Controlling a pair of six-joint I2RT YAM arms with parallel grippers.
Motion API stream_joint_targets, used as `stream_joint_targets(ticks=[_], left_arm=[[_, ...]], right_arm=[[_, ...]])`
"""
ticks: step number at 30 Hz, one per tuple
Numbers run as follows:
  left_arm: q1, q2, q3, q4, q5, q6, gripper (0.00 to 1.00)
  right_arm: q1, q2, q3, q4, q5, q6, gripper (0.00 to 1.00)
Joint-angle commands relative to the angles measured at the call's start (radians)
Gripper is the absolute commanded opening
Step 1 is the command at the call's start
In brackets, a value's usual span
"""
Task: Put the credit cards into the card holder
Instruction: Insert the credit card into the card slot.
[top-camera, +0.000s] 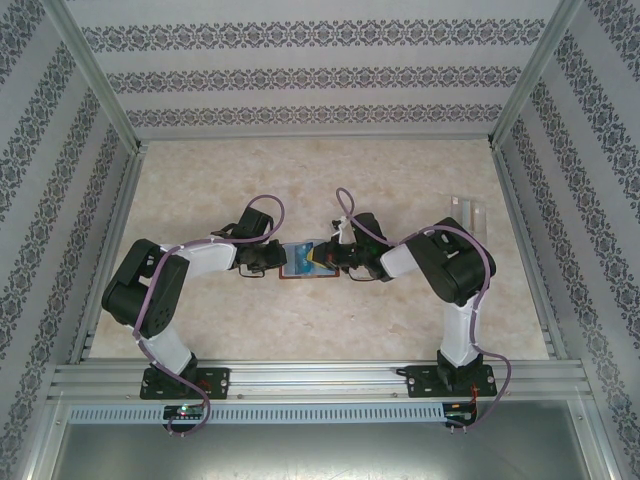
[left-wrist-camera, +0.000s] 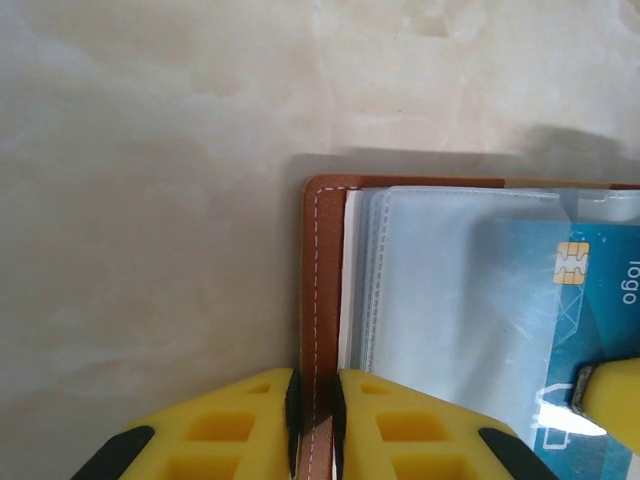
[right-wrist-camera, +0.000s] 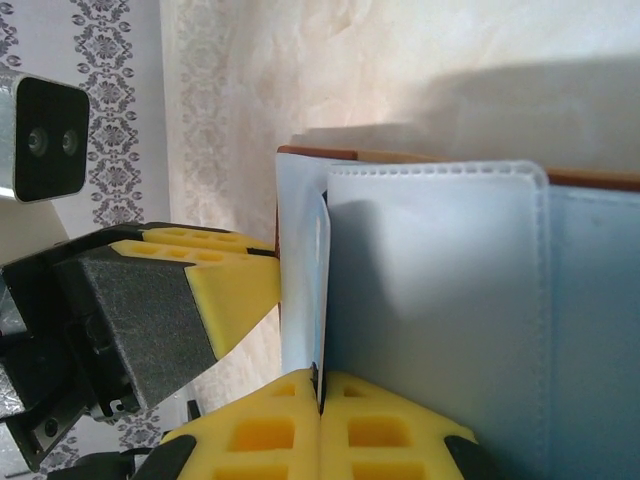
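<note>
The left gripper (left-wrist-camera: 312, 420) has its yellow jaws pinched on the stitched brown edge of the card holder (left-wrist-camera: 322, 260), which lies open on the table (left-wrist-camera: 150, 200) between the two arms. The right gripper (right-wrist-camera: 320, 395) is closed tight on a thin edge, seemingly the blue card (left-wrist-camera: 540, 340), which sits half under a clear sleeve (left-wrist-camera: 430, 280) of the holder. A clear case (top-camera: 470, 212) lies well apart, far right

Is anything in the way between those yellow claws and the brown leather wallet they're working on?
Nothing visible. The left gripper is pinched on the stitched edge of the reddish-brown leather card holder, and the right gripper is shut on a thin sheet beside its clear plastic sleeves; card or sleeve, I cannot tell.
</note>
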Motion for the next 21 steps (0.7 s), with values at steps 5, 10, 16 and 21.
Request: stream_joint_targets(ticks=[5,10,16,21], left_arm=[[-0.015,0.022,-0.001,-0.034,0.010,-0.008,0.21],[-0.015,0.011,0.007,-0.058,-0.007,0.012,0.24],[-0.016,0.016,0.005,-0.058,0.000,0.011,0.24],[-0.015,0.018,-0.010,-0.031,0.012,-0.006,0.24]], right_arm=[[0.047,0.050,0.028,-0.026,0.028,0.023,0.09],[0.046,-0.013,0.016,-0.138,0.108,-0.006,0.23],[0.047,-0.097,0.040,-0.352,0.179,-0.118,0.28],[0.057,-0.135,0.086,-0.506,0.228,-0.195,0.29]])
